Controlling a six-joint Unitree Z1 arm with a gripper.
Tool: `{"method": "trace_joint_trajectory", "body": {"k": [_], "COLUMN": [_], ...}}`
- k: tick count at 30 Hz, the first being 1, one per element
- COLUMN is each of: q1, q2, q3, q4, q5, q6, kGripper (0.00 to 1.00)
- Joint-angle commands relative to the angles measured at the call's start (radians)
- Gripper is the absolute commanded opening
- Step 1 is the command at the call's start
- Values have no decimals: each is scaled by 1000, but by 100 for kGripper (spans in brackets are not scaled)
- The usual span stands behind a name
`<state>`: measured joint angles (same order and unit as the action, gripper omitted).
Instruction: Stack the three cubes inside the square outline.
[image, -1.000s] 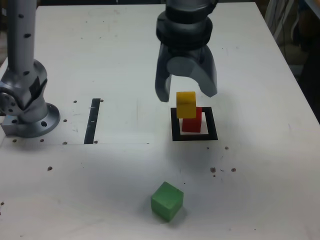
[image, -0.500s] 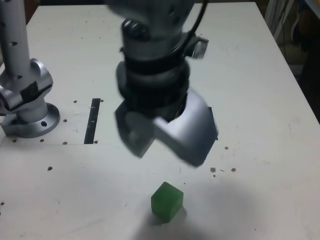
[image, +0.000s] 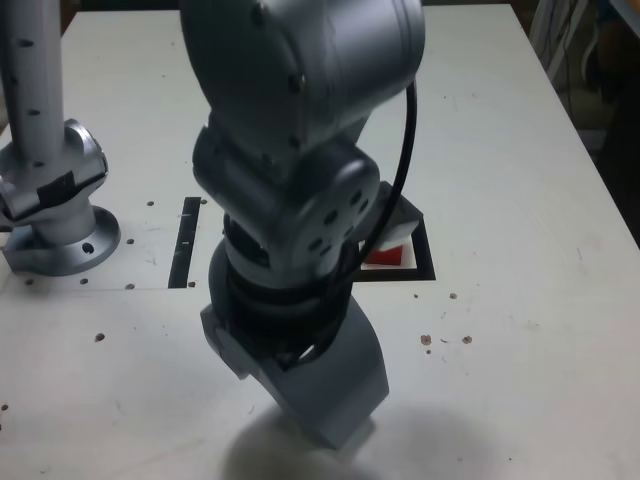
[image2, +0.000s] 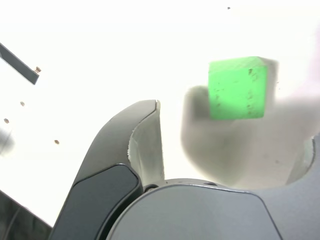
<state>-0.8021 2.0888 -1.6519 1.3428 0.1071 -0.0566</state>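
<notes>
A: ok so what could bite us here? the gripper (image2: 236, 142) is spread wide with nothing pinched, and the green cube (image2: 238, 89) sits on the table ahead of its opening, in its shadow.

B: my guess, an off-centre descent. if it comes down crooked, a finger could land on the cube or shove it across the table. also the arm (image: 290, 190) blocks the outside cam, so a bad line-up would be easy to miss.

A: how's the cube look?

B: bright green in the wrist cam, squared off, dark specks and scuffs on its face. next to it there's just shadow. the red cube (image: 385, 256) is partly hidden, inside the square outline (image: 424, 250), well apart from the green one.
</notes>
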Motion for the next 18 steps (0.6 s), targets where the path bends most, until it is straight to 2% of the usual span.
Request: {"method": "trace_joint_trajectory", "body": {"k": [1,8,13,18], "q1": [0,9,19,31], "q2": [23,41,54,75], "q3": [22,33,29,25], "q4": [-37,-73,-61,-57], "q5": [4,18,19,19], "q6": [1,-22,-38,-51], "kGripper": [97,91,80,64]}}
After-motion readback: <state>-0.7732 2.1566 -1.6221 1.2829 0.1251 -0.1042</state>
